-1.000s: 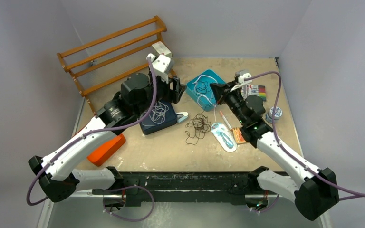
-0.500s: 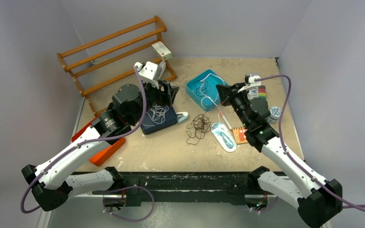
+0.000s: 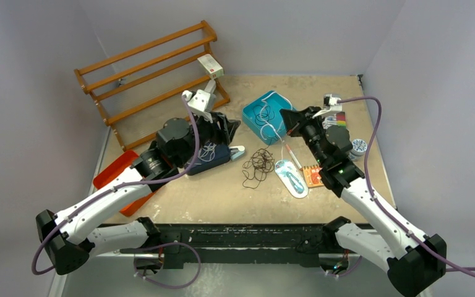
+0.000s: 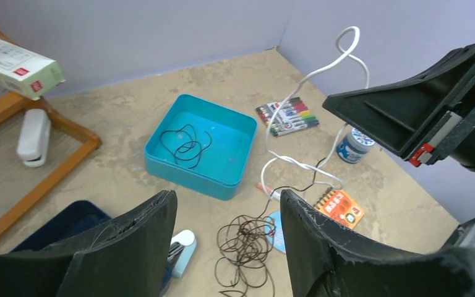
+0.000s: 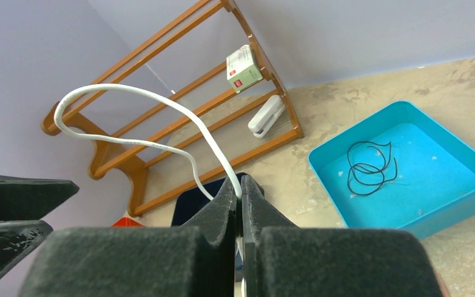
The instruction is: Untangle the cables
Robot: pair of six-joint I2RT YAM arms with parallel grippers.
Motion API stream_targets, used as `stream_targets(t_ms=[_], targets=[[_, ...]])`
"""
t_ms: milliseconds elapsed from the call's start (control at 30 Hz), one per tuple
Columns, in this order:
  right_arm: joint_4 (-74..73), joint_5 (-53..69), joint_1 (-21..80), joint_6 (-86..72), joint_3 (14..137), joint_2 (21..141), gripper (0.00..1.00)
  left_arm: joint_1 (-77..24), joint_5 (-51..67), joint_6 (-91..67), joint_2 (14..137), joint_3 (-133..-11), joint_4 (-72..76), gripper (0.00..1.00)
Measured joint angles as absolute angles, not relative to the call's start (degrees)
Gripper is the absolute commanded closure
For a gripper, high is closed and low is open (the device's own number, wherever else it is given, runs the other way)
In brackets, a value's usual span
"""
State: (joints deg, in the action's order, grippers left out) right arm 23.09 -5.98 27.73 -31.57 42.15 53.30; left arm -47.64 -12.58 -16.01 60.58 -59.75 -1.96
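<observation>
My right gripper (image 3: 286, 119) is shut on the white cable (image 3: 268, 128). It holds it above the table at the teal tray's (image 3: 250, 116) right edge. In the right wrist view the cable (image 5: 154, 94) arches up from the closed fingertips (image 5: 240, 185). In the left wrist view it (image 4: 309, 79) hangs in loops down to the table. The black cable (image 3: 263, 115) lies coiled inside the tray (image 4: 193, 182), seen also in both wrist views (image 4: 185, 143) (image 5: 368, 168). The dark brown cable (image 3: 258, 162) lies bunched on the table (image 4: 247, 247), below my left gripper (image 4: 227, 207). My left gripper (image 3: 230, 125) is open and empty.
A wooden rack (image 3: 151, 68) stands at back left with a small box (image 3: 210, 64) and a white stapler (image 4: 33, 136). A navy case (image 3: 210, 154), small stapler (image 3: 237, 150) and red tray (image 3: 114, 176) lie left. Markers (image 3: 339, 119), blue tin (image 3: 359, 146), orange card (image 3: 312, 177) and pale blue package (image 3: 290, 176) lie right.
My right gripper has moved only slightly, still holding the white cable. My left arm has swung back and then forward again, its gripper now lower and facing right.
</observation>
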Motion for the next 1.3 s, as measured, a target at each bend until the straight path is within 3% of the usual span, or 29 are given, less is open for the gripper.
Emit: stream_targets(t_ms=[500, 700, 1167, 1300], targets=[[24.8, -3.2, 27.7, -32.6, 42.3, 53.3, 1.0, -47.5, -4.1, -21.1, 71.2, -57.5, 14.8, 0.37], [26.0, -2.1, 27.7, -32.8, 42.8, 53.3, 1.0, -47.0, -1.8, -22.4, 76.3, -57.5, 20.1, 0.42], [26.4, -0.1, 27.7, -33.5, 43.2, 53.3, 1.0, -43.1, 0.7, -29.2, 85.0, -57.8, 29.9, 0.67], [26.4, 0.8, 27.7, -33.5, 43.2, 53.3, 1.0, -42.8, 1.8, -30.5, 85.5, -58.8, 31.3, 0.87]])
